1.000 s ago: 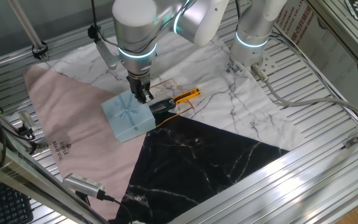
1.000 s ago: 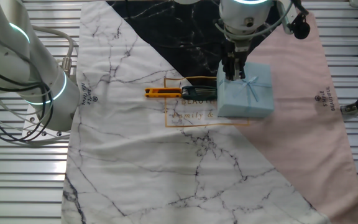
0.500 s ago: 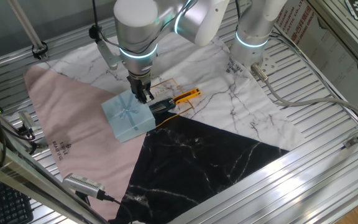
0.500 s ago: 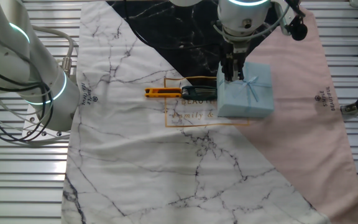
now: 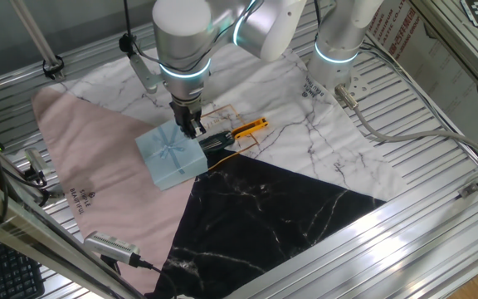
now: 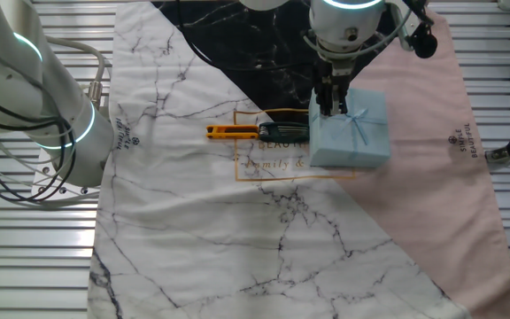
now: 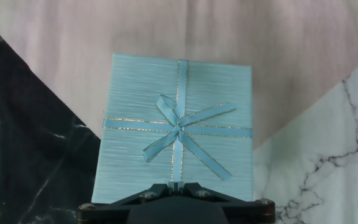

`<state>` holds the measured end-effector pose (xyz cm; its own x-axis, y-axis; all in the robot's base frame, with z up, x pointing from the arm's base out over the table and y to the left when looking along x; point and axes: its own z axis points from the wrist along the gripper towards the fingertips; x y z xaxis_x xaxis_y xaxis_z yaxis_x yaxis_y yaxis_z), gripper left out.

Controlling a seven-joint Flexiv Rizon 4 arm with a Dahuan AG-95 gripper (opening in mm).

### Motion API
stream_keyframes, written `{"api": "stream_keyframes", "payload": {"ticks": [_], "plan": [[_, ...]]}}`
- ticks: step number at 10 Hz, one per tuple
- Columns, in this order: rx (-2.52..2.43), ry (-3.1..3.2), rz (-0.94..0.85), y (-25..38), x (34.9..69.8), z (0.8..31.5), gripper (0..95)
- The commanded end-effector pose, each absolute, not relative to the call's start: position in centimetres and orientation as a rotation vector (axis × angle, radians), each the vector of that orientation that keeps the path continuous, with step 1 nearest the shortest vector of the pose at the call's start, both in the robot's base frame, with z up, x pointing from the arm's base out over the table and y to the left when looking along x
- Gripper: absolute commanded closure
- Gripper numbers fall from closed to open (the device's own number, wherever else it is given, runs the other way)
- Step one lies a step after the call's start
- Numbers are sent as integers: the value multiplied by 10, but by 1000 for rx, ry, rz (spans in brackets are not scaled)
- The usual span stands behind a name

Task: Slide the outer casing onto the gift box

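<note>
One gripper (image 6: 329,110) sits at the outer casing (image 6: 352,129) left edge; its jaws are closed. Push level, so the casing seats squarely.

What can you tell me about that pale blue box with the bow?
The outer casing is a pale blue square sleeve, seemingly ribbed cardboard. A matching gold-edged ribbon crosses its top and ties in a bow at the centre. It lies flat, bow up, mostly on the pink part of the cloth. The gripper is at its edge nearest the black and orange tool. No inner box shows.
</note>
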<state>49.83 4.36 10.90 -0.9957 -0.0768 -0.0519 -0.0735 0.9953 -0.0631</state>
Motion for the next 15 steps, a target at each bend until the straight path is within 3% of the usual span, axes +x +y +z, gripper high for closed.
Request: {"api": "stream_keyframes", "payload": {"ticks": [1, 15], "plan": [[-116, 3080, -93, 44, 498, 108, 950], [-107, 3062, -72, 44, 499, 105, 950]]}}
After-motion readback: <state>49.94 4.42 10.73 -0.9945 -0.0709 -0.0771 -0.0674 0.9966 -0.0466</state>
